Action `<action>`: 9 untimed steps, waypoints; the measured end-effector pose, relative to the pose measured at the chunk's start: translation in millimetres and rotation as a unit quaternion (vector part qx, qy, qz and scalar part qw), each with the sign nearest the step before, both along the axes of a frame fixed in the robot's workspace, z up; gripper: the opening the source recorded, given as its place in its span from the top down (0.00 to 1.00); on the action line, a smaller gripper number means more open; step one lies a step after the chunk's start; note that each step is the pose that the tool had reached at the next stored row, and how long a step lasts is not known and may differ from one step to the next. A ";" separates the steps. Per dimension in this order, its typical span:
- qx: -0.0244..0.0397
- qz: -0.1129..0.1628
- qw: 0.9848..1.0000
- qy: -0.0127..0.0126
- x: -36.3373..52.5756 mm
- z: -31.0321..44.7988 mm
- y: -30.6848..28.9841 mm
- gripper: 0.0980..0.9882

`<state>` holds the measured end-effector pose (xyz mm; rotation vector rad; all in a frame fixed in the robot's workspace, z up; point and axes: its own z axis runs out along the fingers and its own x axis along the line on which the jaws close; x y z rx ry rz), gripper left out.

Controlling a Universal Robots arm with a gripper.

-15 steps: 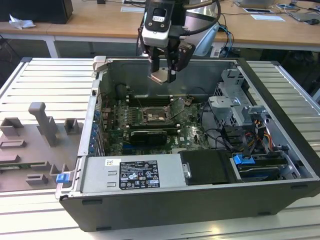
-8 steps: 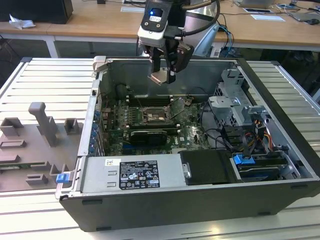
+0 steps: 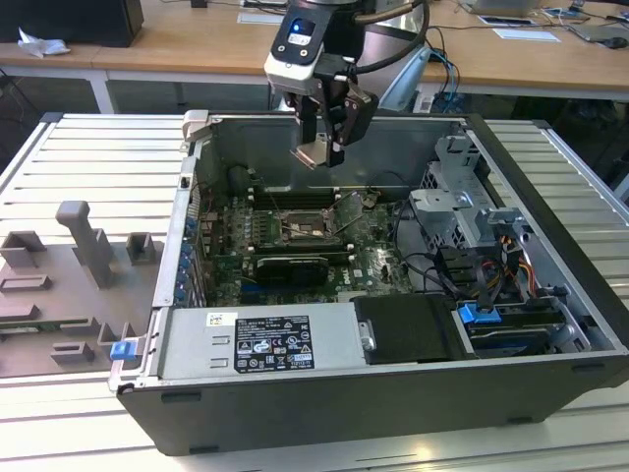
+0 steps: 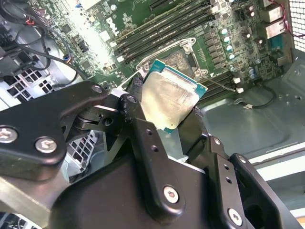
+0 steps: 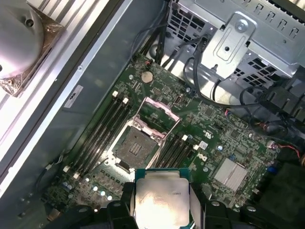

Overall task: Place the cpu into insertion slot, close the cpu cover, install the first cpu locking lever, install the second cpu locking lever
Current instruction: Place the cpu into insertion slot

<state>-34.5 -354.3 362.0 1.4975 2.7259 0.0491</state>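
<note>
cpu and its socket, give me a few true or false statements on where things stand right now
1. The gripper grips the cpu. True.
2. The cpu sits in the insertion slot. False: it is held in the air above the slot, which is empty.
3. The cpu cover is shut over the slot. False: it stands raised at the slot's edge.
4. The computer case lies open, with its inside exposed. True.

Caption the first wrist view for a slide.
Pincer holds the cpu over the motherboard, near the open insertion slot with its cpu cover raised.
</note>
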 end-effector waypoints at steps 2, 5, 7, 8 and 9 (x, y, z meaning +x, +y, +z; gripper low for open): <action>0.000 -0.004 1.000 0.000 0.0 -1.6 0.1 0.50; 0.000 -0.011 1.000 0.000 0.0 -3.1 0.2 0.50; 0.000 -0.018 1.000 0.000 0.0 -3.6 0.2 0.50; 0.000 -0.021 1.000 0.000 0.0 -3.8 0.2 0.50; 0.000 -0.025 1.000 0.000 0.0 -4.0 0.2 0.50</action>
